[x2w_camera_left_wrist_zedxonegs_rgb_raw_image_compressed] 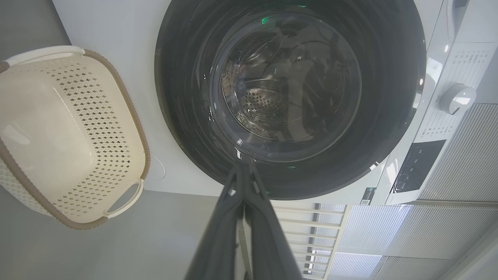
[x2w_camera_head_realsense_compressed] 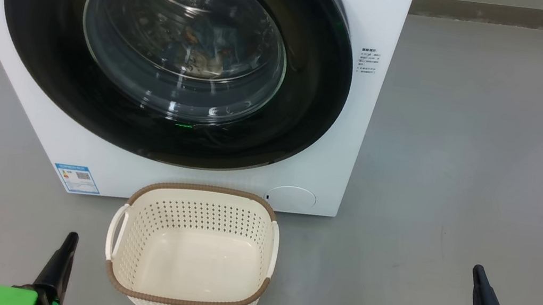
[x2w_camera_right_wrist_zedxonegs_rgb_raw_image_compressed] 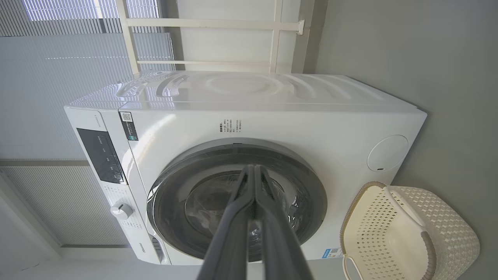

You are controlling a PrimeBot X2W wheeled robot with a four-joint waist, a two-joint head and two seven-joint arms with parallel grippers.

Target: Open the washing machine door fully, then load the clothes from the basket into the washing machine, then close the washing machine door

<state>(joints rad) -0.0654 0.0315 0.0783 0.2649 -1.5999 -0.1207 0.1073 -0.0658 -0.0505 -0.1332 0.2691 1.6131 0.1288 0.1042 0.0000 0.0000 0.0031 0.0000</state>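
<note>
And here's the picture: the washing machine stands at the far side of the grey floor, and the washing machine door sits flush against its front, closed all the way round as far as the head view and both wrist views show. Through the bulging glass there's something bunched low in the drum, with hints of pale blue and orange-brown. That looks like the clothes, though reflections on the window make it hard to be sure.

The basket is on the floor just in front of the machine, a touch right of the blue label, and its cream bottom is bare. Sensible spot: right under the door, so each lift into the drum is a short one.

Now the arms. The left gripper is near and low on the left of the basket, with its fingers pressed together and nothing between them. The right gripper is well off to the right, equally pinched closed and empty-handed. Both point toward the machine and touch nothing, parked clear of the door and the basket.

My read: load in, door closed, job looks finished.
</note>
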